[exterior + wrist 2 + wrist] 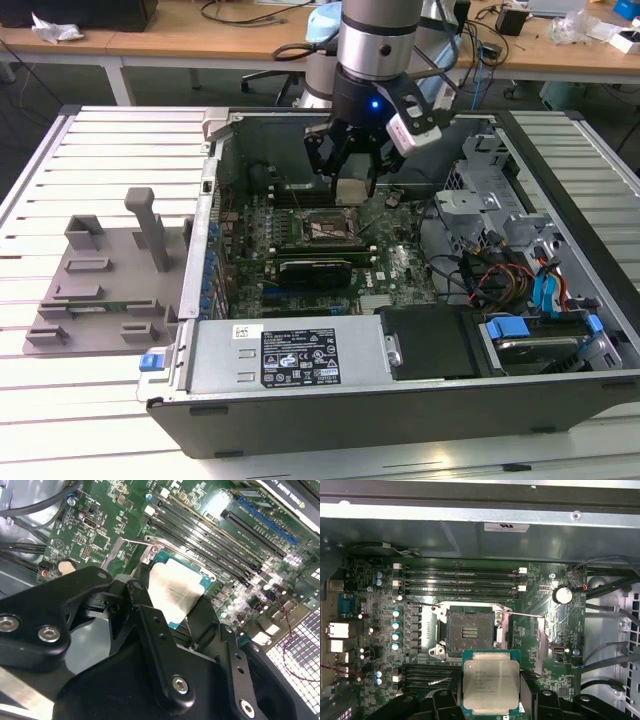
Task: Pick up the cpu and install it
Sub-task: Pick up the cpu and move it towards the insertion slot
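The cpu (490, 680) is gripped by the gripper (350, 178), with the fingers (150, 625) closed on two opposite edges. The silvery lid is seen in both wrist views, with a thin teal rim around it. The chip is held in the air inside the open case (400, 412), over the motherboard (405, 270), and is not seated.

In the first wrist view the socket (470, 630) is seen bare and dark, with its metal frame around it and a thin lever wire along one side. The cpu is seen just beside the socket in that view and does not touch it. In the exterior view the cpu hangs just above the socket area, with the lid tilted toward the camera.

Four memory slots (460, 580) are seen on the far side of the socket from the cpu, and no sticks are fitted.

The case lies on its side on a slatted table (100, 140). A grey tray (100, 290) with an upright post (150, 230) sits on the table at the exterior view's left, just beside the case and well apart from the gripper.
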`<state>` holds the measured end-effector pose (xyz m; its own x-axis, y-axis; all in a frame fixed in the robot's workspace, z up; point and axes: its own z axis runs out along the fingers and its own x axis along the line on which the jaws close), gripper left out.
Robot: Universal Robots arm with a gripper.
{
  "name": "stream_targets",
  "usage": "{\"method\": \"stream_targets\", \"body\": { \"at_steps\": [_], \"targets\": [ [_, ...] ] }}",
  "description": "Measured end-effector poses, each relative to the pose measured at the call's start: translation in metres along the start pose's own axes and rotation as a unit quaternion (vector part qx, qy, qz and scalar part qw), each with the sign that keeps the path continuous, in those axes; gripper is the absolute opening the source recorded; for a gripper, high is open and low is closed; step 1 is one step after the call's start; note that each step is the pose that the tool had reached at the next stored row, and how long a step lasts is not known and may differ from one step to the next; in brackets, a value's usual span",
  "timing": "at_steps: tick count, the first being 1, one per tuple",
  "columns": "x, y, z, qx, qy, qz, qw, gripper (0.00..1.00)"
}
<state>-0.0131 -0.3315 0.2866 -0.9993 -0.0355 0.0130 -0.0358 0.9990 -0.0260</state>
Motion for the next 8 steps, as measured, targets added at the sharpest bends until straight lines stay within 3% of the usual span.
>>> {"method": "stream_targets", "body": {
  "at_steps": [5,8],
  "targets": [
    [0.0074,0.0046,0.0063,0.0000,0.0000,0.000,1.0000,0.55],
    [0.0082,0.0050,0.0070,0.0000,0.0000,0.000,1.0000,0.55]
  ]
}}
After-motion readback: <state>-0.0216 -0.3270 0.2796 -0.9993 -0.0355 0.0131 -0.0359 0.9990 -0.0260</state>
